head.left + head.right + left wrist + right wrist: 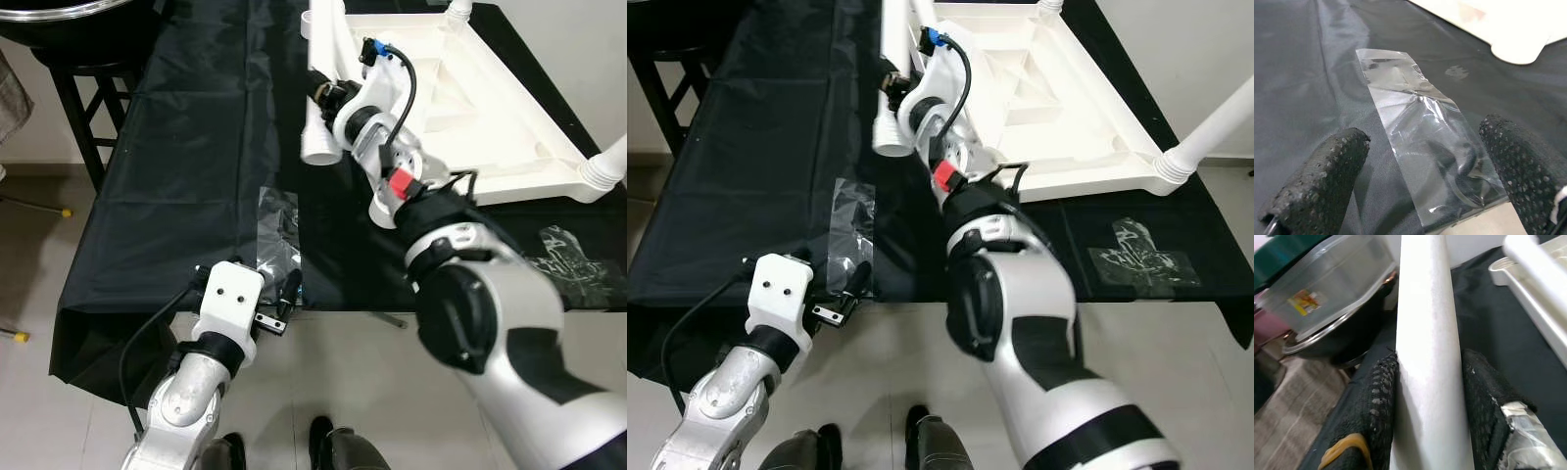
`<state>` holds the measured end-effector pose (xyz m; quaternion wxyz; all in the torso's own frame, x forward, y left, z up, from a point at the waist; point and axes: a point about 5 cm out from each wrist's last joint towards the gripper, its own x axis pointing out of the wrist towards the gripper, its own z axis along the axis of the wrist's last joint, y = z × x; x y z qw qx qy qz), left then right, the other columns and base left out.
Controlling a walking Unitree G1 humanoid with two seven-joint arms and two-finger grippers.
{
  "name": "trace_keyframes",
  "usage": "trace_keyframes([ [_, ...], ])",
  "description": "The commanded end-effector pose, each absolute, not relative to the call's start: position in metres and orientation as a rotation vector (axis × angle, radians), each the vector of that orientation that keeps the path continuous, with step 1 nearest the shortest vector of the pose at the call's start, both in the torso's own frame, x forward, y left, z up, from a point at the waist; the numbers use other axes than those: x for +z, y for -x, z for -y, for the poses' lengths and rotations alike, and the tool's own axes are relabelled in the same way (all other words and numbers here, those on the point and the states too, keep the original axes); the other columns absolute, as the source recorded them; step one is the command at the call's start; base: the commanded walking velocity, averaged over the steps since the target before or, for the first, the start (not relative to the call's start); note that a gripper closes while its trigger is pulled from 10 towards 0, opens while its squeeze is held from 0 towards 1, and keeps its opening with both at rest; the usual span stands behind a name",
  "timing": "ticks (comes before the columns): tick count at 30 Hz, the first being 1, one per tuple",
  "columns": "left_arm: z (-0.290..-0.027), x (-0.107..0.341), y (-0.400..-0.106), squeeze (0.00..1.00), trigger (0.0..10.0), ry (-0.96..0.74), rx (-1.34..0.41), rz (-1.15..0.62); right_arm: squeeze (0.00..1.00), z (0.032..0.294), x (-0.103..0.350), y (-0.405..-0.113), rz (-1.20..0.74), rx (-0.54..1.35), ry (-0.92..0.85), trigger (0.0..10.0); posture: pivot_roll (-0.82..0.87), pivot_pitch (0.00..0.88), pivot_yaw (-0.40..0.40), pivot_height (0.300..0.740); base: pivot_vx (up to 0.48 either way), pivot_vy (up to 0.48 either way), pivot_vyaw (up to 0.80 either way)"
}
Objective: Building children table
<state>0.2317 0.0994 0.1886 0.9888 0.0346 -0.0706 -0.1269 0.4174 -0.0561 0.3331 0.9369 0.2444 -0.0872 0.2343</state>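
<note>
The right pincer (1427,382) is mostly hidden behind its own wrist in the head views, but its wrist view shows both black fingers (1378,396) pressed on the two sides of a white leg (323,88), so it is clenched on this leg. The leg is a long white tube; its upper end is cut off at the top edge of the picture, and its round open end (319,152) hangs a little above the black cloth (176,176). Its long axis runs nearly straight away from the robot, slightly tilted. The white tabletop (490,108) lies upside down on the table just to the right of the leg, with ribs visible inside, and another leg (605,162) stands at its near right corner, partly cut off. The left pincer (1425,171) is released, its fingers apart on both sides of a clear plastic bag (279,235) at the near edge of the cloth; the dark cloth shows through the bag. A second crumpled clear bag (1141,253) lies on the right. A dark stool (93,88) stands at the far left
</note>
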Motion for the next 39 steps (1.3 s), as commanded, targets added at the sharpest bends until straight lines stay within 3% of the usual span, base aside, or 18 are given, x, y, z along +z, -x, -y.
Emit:
trace_keyframes([
  [1, -0.097, 0.182, -0.232, 0.00, 10.0, -0.042, -0.275, 0.097, 0.00, 0.055, 0.337, -0.415, 0.218, 0.518, -0.531, 0.0, 0.06, 0.238, -0.120, 0.740, 0.000, 0.000, 0.00],
  [4, -0.087, 0.177, -0.232, 0.00, 10.0, 0.082, -0.409, 0.032, 0.00, 0.046, 0.323, -0.394, 0.304, 0.852, -0.698, 0.0, 0.07, 0.201, -0.111, 0.740, 0.000, 0.000, 0.00],
  [17, -0.088, 0.163, -0.235, 0.00, 10.0, 0.158, -0.517, -0.059, 0.00, 0.070, 0.290, -0.352, 0.228, 1.368, -0.796, 0.0, 0.08, 0.138, -0.099, 0.740, 0.000, 0.000, 0.00],
  [23, -0.095, 0.159, -0.237, 0.00, 10.0, 0.170, -0.512, -0.086, 0.00, 0.078, 0.285, -0.340, 0.214, 1.459, -0.794, 0.0, 0.08, 0.129, -0.096, 0.740, 0.000, 0.000, 0.00],
  [26, -0.114, 0.150, -0.245, 0.00, 10.0, 0.212, -0.382, -0.143, 0.00, 0.089, 0.277, -0.333, 0.215, 1.479, -0.770, 0.0, 0.08, 0.119, -0.092, 0.740, 0.000, 0.000, 0.00],
  [32, -0.130, 0.149, -0.250, 0.00, 10.0, 0.286, -0.334, -0.168, 0.00, 0.099, 0.270, -0.326, 0.212, 1.475, -0.749, 0.0, 0.08, 0.120, -0.090, 0.740, 0.000, 0.000, 0.00],
  [33, -0.132, 0.150, -0.250, 0.11, 10.0, 0.292, -0.343, -0.165, 0.00, 0.100, 0.269, -0.324, 0.209, 1.473, -0.747, 0.0, 0.08, 0.120, -0.090, 0.740, 0.000, 0.000, 0.00],
  [37, -0.132, 0.150, -0.250, 0.11, 10.0, 0.292, -0.343, -0.165, 0.00, 0.100, 0.269, -0.324, 0.209, 1.473, -0.747, 0.0, 0.08, 0.120, -0.090, 0.740, 0.000, 0.000, 0.00],
  [38, -0.136, 0.150, -0.250, 1.00, 10.0, 0.322, -0.352, -0.159, 0.00, 0.101, 0.267, -0.322, 0.201, 1.470, -0.748, 0.0, 0.08, 0.120, -0.088, 0.740, 0.000, 0.000, 0.00],
  [39, -0.136, 0.150, -0.250, 1.00, 10.0, 0.322, -0.352, -0.159, 0.00, 0.101, 0.267, -0.322, 0.201, 1.470, -0.748, 0.0, 0.08, 0.120, -0.088, 0.740, 0.000, 0.000, 0.00],
])
